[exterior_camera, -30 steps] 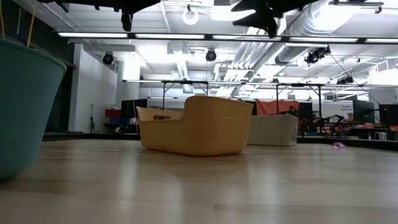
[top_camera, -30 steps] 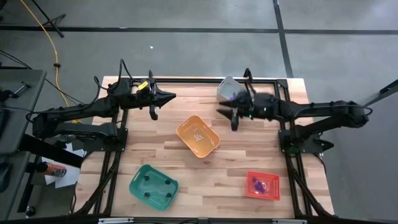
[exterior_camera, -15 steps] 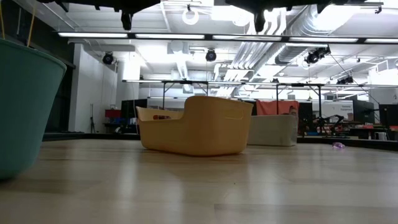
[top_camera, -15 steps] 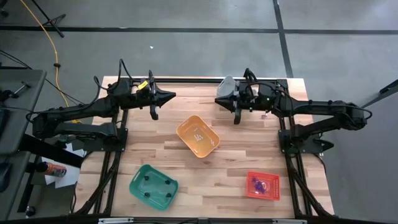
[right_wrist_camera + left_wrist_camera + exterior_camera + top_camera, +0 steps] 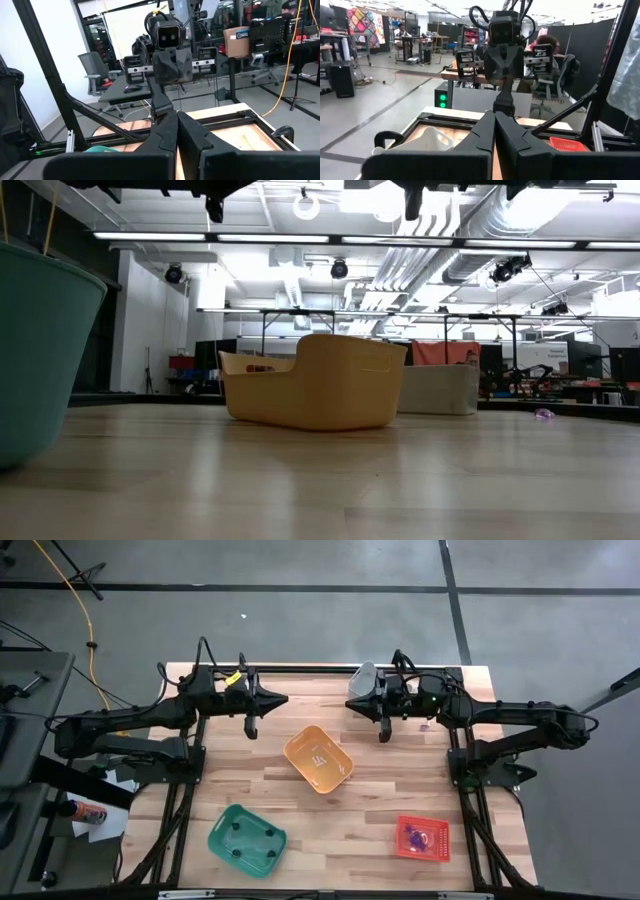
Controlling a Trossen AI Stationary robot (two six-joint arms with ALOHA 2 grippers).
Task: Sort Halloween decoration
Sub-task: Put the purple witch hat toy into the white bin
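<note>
The Halloween decoration [image 5: 417, 837], tiny purple trinkets, lies in the red bin [image 5: 423, 839] near the worktop's [image 5: 360, 800] front right corner. Both the left tool [image 5: 251, 728] and right tool [image 5: 384, 733] hang closed, empty. No writing is readable.

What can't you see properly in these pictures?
- Trinkets in the red bin: too small in the high view to tell their shapes.
- Inside the orange bin: its wall hides it in the low view.
- Green bin: cut off by the low view's edge.
- Grey bin: partly covered by the right arm in the high view.
</note>
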